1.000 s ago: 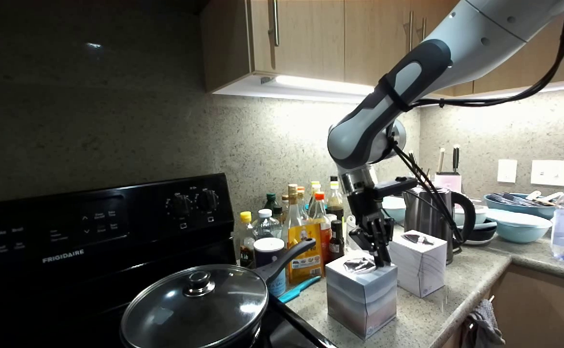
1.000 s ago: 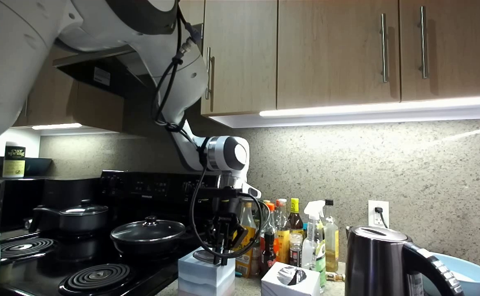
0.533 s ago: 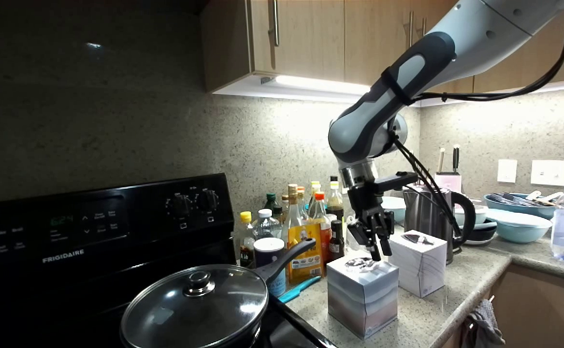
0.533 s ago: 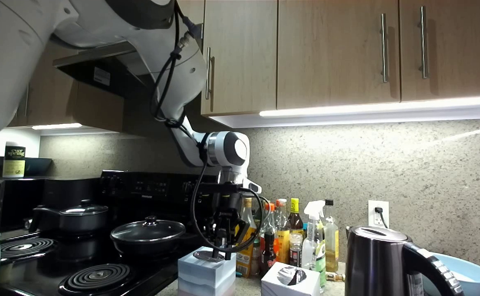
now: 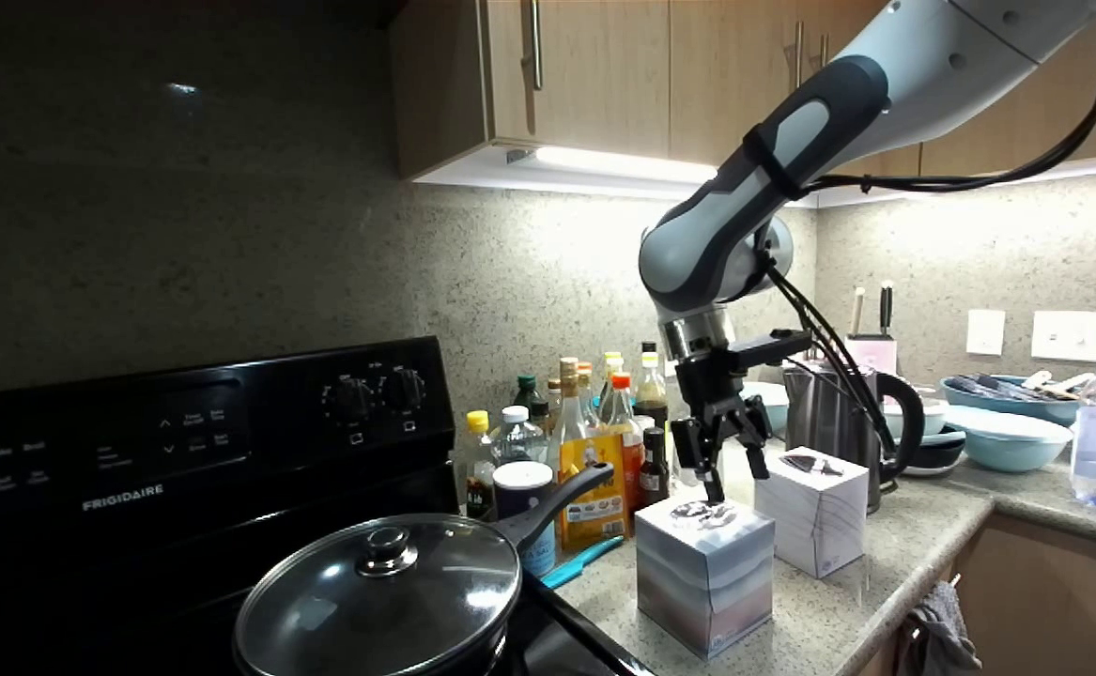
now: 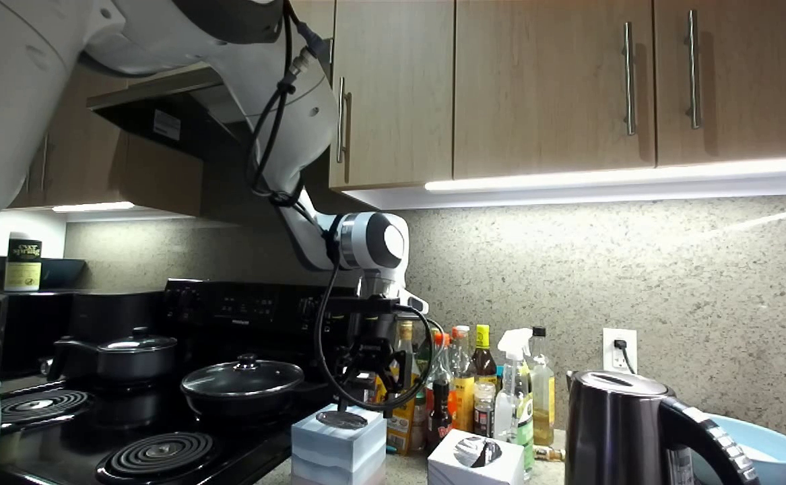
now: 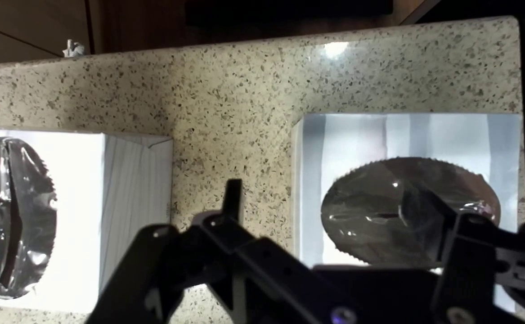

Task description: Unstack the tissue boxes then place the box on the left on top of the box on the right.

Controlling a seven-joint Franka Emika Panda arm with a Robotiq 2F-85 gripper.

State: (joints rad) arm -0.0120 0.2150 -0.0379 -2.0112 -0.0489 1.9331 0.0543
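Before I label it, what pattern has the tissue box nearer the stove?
The tissue box: wavy bands, bluish-grey above pinkish; best in an exterior view.

Cabinet lights [image 5: 632, 165] whiten the nearby backsplash [image 5: 548, 263]; the stove [image 5: 200, 451] is dim.

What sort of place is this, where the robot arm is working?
Most likely a kitchen, though I cannot tell if it belongs to a home. The black stove, the kettle and the bottles, some looking like sauces or oils, suggest it.
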